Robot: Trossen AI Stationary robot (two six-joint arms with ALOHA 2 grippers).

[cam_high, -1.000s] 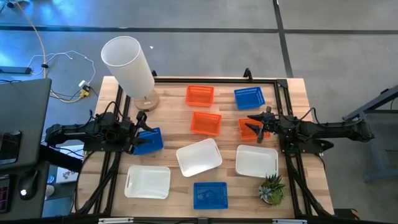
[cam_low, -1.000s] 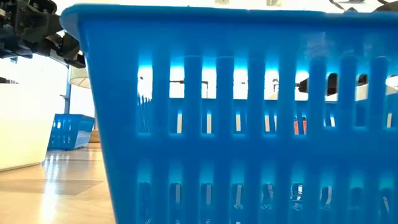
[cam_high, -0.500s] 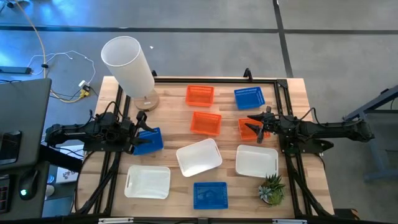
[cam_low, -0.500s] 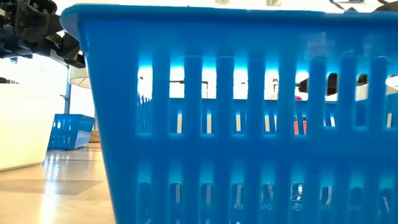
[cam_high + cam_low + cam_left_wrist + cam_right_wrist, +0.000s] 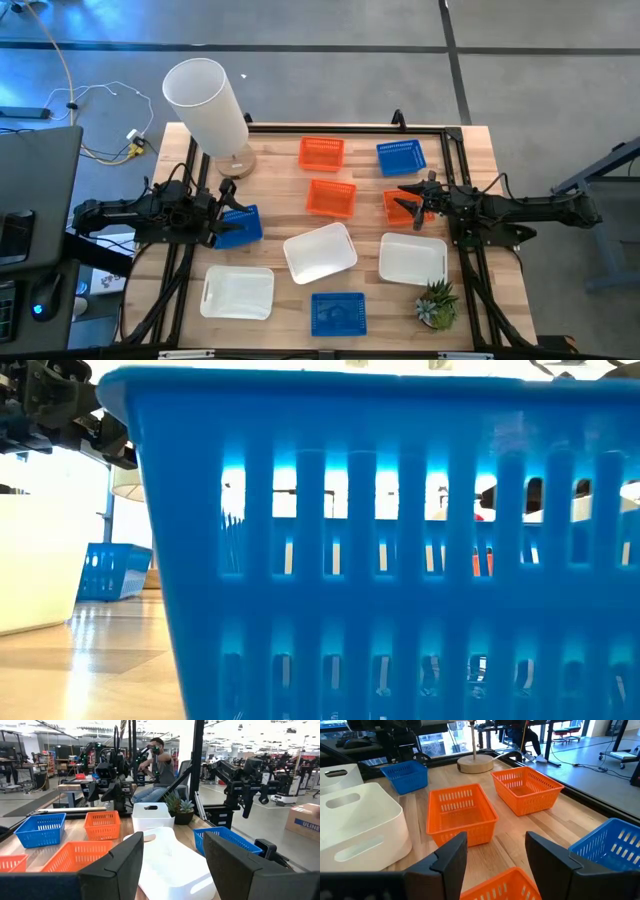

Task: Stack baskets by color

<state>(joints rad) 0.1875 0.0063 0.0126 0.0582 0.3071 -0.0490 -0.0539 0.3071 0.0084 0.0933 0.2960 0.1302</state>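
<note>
From above, the nine baskets lie scattered singly across the wooden surface (image 5: pixel 270 215), none yet nested, so the sorting by color looks not yet begun: orange baskets at the far middle (image 5: pixel 321 153), the centre (image 5: pixel 331 197) and under the right gripper (image 5: pixel 412 207); blue baskets at the far right (image 5: pixel 401 156), the near middle (image 5: pixel 338 313) and beside the left gripper (image 5: pixel 222 213); white baskets at the near left (image 5: pixel 238 292), the middle (image 5: pixel 319 252) and the near right (image 5: pixel 412 258). The lamp (image 5: pixel 208 108) stands at the far left corner and the potted plant (image 5: pixel 437 303) at the near right, both out of the working area. Each arm reaches in from its own side, which suits splitting the colors between them. The low view is almost filled by the slotted wall of the near blue basket (image 5: pixel 400 550), sitting close to the camera; another blue basket (image 5: pixel 112 570) shows far off at the left. In the left wrist view the left gripper (image 5: pixel 172 862) has its fingers spread with nothing between them, aimed over the middle white basket (image 5: pixel 170 865) toward orange and blue ones beyond. In the right wrist view the right gripper (image 5: pixel 495 855) is likewise spread and empty, poised just above the rim of an orange basket (image 5: pixel 502 887), probably its first pick, with two more orange baskets ahead.
</note>
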